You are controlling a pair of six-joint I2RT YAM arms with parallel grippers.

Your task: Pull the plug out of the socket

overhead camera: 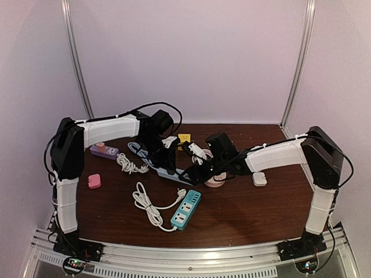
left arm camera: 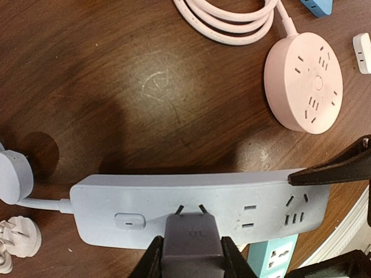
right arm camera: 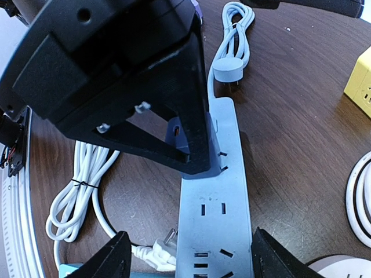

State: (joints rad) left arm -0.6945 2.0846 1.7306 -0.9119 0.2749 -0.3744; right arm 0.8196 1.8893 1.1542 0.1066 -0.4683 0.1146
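Observation:
A grey-blue power strip (left arm camera: 116, 200) lies flat on the brown table; this is the socket. My left gripper (left arm camera: 192, 255) is shut on a grey plug (left arm camera: 191, 237) above the strip's outlet nearest the cable. The plug's prongs do not show; I cannot tell whether they are fully out. In the right wrist view the strip (right arm camera: 214, 226) runs between the fingers of my right gripper (right arm camera: 191, 258), which stands open, straddling the strip's end without touching its sides. From above, the left gripper (overhead camera: 165, 157) and right gripper (overhead camera: 190, 169) meet over the strip (overhead camera: 169, 172).
A round pink socket (left arm camera: 303, 81) with a coiled cable lies beyond the strip. A teal power strip (overhead camera: 186, 209) and white cable (overhead camera: 148, 205) sit nearer the arms. A purple strip (overhead camera: 104, 151), pink block (overhead camera: 94, 181), yellow cube (overhead camera: 184, 138) and white adapter (overhead camera: 259, 179) are spread around.

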